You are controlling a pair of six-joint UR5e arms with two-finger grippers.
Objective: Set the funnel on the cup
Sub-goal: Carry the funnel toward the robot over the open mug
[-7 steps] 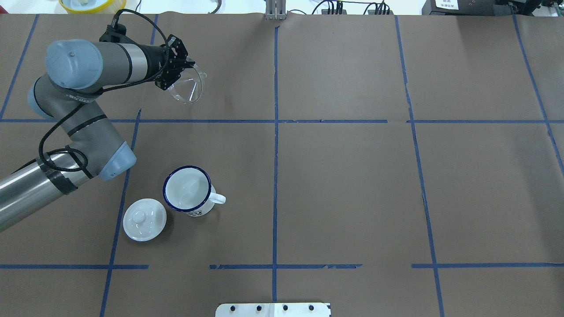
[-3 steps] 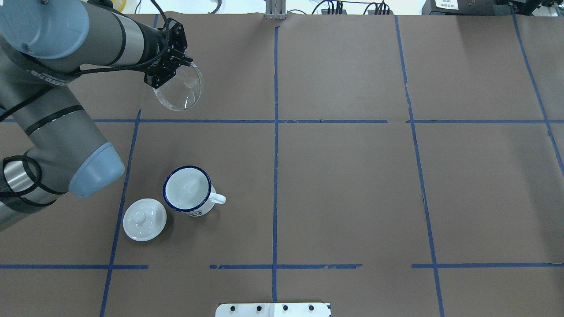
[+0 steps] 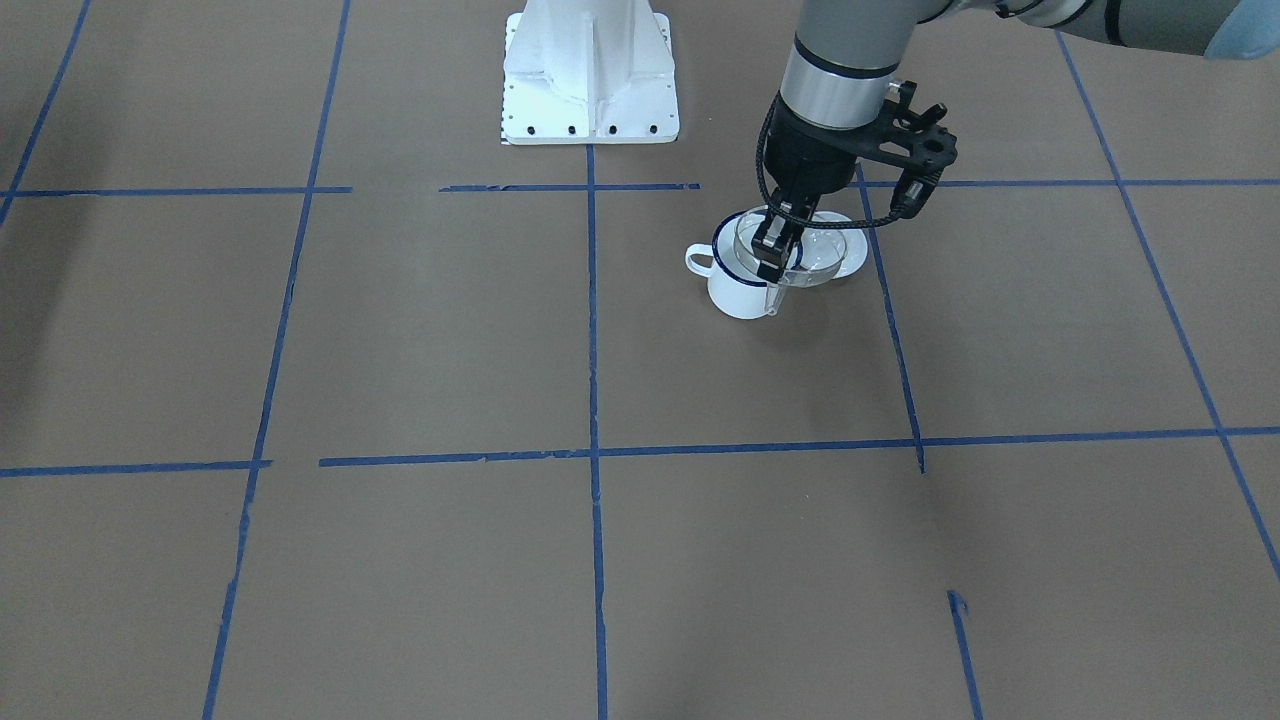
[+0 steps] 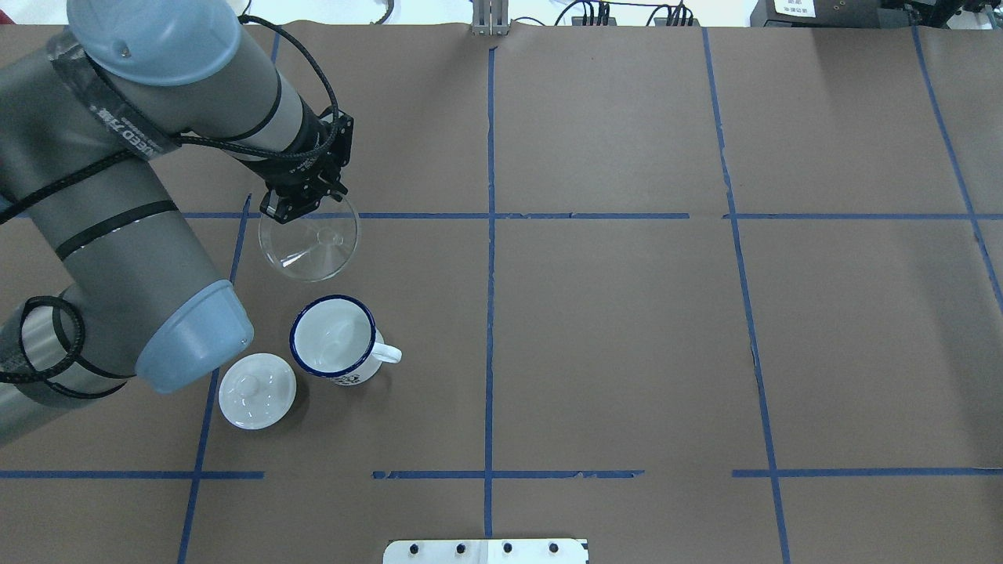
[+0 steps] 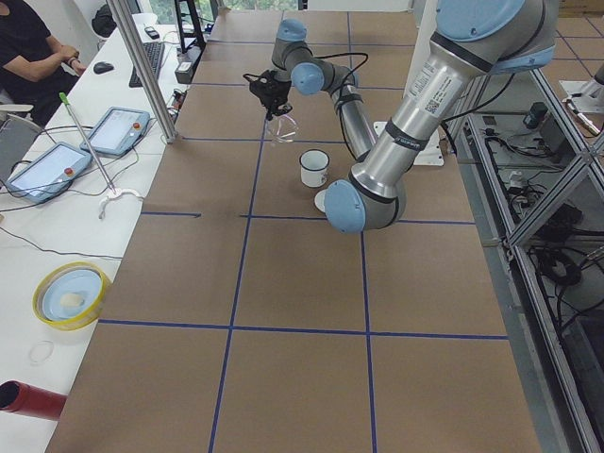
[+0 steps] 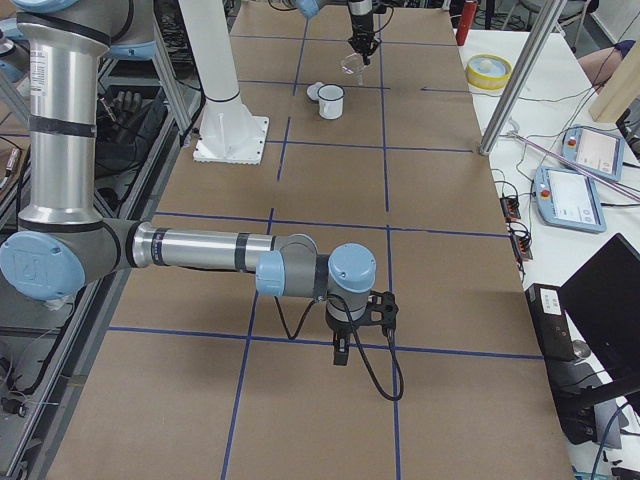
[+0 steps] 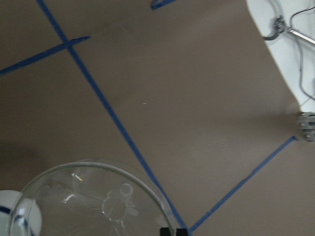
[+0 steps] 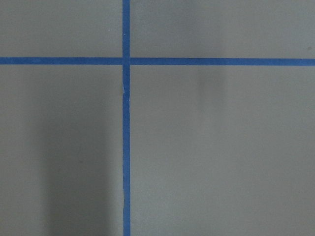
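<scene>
Overhead exterior: my left gripper (image 4: 302,210) is clamped on the funnel (image 4: 309,249) rim; funnel is airborne near the cup (image 4: 333,335), not seated. Left wrist-mounted: thin clear plastic, likely light, stiff, slick. Rim pinch suits it, gentle squeeze. Exterior right: right gripper (image 6: 341,352), empty; open or closed, can't tell.
</scene>
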